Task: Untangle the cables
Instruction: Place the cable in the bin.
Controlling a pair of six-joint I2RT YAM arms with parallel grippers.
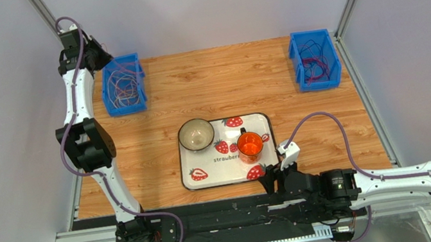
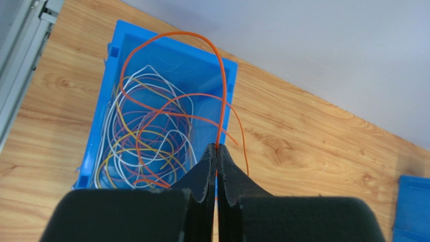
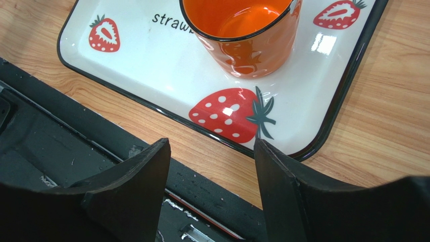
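Observation:
A tangle of thin cables [image 2: 146, 136] in white, yellow, purple and orange lies in the left blue bin [image 2: 113, 65], also in the top view [image 1: 123, 87]. My left gripper [image 2: 217, 147] is shut on an orange cable [image 2: 214, 55] that arcs up out of the bin and over its rim. In the top view the left gripper [image 1: 98, 56] hangs at the bin's far left corner. More dark and purple cables [image 1: 314, 63] lie in the right blue bin [image 1: 318, 80]. My right gripper [image 3: 211, 146] is open and empty, low above the table's near edge by the tray.
A strawberry-print tray [image 1: 206, 168] in the table's middle holds a beige bowl [image 1: 195, 134] and an orange cup [image 1: 250, 146]. The cup [image 3: 242, 35] and the tray's rim [image 3: 328, 126] are just ahead of the right gripper. A black rail [image 1: 226, 213] runs along the near edge.

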